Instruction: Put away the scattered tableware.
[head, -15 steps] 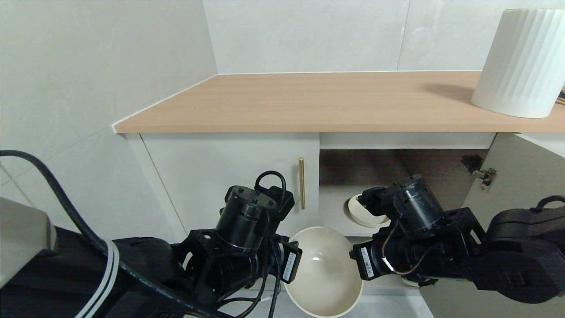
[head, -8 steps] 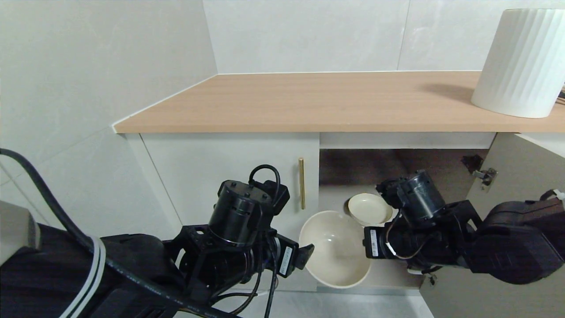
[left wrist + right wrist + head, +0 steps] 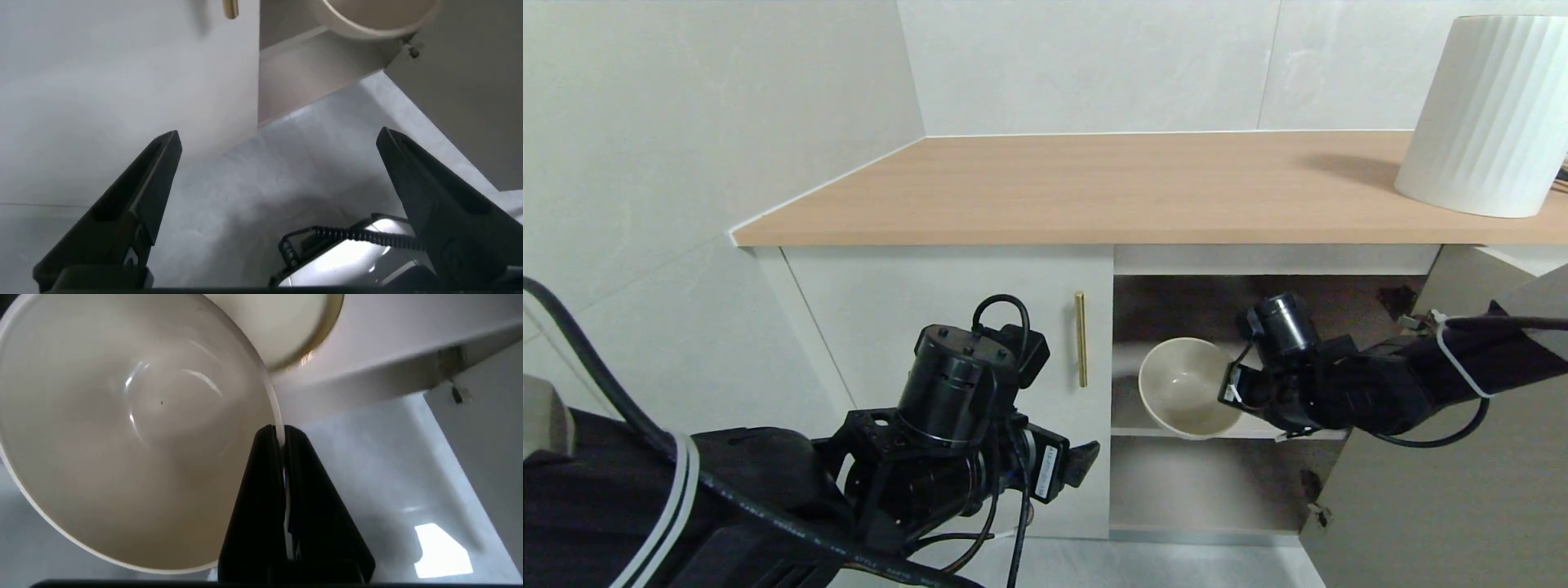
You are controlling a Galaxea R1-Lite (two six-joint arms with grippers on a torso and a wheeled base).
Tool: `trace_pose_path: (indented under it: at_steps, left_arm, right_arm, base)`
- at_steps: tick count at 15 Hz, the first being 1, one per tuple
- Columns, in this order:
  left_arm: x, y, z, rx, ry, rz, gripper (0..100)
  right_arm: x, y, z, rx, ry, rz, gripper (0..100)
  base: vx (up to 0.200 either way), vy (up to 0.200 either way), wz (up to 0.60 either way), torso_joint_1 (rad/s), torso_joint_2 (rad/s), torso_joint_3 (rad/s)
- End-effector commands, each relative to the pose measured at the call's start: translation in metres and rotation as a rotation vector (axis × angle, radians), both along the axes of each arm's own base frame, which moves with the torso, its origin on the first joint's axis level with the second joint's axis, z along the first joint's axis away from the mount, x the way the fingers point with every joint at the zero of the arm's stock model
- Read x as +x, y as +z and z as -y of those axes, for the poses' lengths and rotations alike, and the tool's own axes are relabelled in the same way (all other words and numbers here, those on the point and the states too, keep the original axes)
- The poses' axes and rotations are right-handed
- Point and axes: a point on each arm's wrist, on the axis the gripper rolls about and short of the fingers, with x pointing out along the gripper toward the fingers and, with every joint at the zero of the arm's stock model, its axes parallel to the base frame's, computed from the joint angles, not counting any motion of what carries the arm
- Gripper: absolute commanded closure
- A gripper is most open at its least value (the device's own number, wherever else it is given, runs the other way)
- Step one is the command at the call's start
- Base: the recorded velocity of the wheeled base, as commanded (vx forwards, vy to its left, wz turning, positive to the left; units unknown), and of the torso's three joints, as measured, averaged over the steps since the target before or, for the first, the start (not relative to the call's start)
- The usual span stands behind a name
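A wooden worktop point(image 3: 1094, 188) runs along a tiled wall point(image 3: 1094, 65), with 1 white ribbed cylinder point(image 3: 1482, 114) standing at its right end. Below it, a closed white door point(image 3: 931, 302) carries a slim brass handle point(image 3: 1081, 339).

This is a home kitchen. Above both my jaws runs a wood-grain countertop point(image 3: 1094, 188) set into a corner of pale tiled wall point(image 3: 1094, 65), with a white ribbed container point(image 3: 1486, 114) standing on it, up beyond my right gripper point(image 3: 1230, 392). Ahead of my left gripper point(image 3: 278, 137) is a white cabinet door point(image 3: 931, 327) with a slim brass handle point(image 3: 1081, 339). Around the right jaws the cupboard point(image 3: 1192, 310) stands open, a small dish point(image 3: 298, 318) on its shelf point(image 3: 1125, 416) just past the cream bowl point(image 3: 1188, 398) they pinch. Under the left jaws lies smooth grey floor point(image 3: 327, 188).
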Motion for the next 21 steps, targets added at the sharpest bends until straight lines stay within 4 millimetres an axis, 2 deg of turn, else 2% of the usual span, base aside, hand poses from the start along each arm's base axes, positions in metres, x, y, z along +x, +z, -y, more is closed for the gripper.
trace_pose_path:
  at_steps: [1,5,8,15,21]
  left_arm:
    - [0.0,0.001,0.0,-0.005,0.002,0.002,0]
    - [-0.001,0.003,-0.001,-0.008,0.002,0.006,0]
    - [-0.001,0.003,0.0,-0.009,0.0,0.007,0]
    - [-0.001,0.003,-0.001,-0.01,0.003,0.006,0]
    - [0.0,0.002,0.0,-0.016,0.008,-0.001,0]
  right_arm:
    - [0.023,-0.013,0.007,0.0,-0.042,0.006,100]
    - [0.054,-0.022,0.021,-0.002,-0.113,0.038,100]
    - [0.067,-0.029,0.029,-0.02,-0.163,0.05,100]
    - [0.084,-0.043,0.035,-0.025,-0.19,0.047,100]
    - [0.087,-0.051,0.038,-0.031,-0.196,0.034,100]
  base:
    - [0.0,0.0,0.0,0.0,0.0,0.0]
    - [0.0,0.0,0.0,0.0,0.0,0.0]
    - [0.0,0.0,0.0,0.0,0.0,0.0]
    - [0.0,0.0,0.0,0.0,0.0,0.0]
    - [0.0,0.0,0.0,0.0,0.0,0.0]
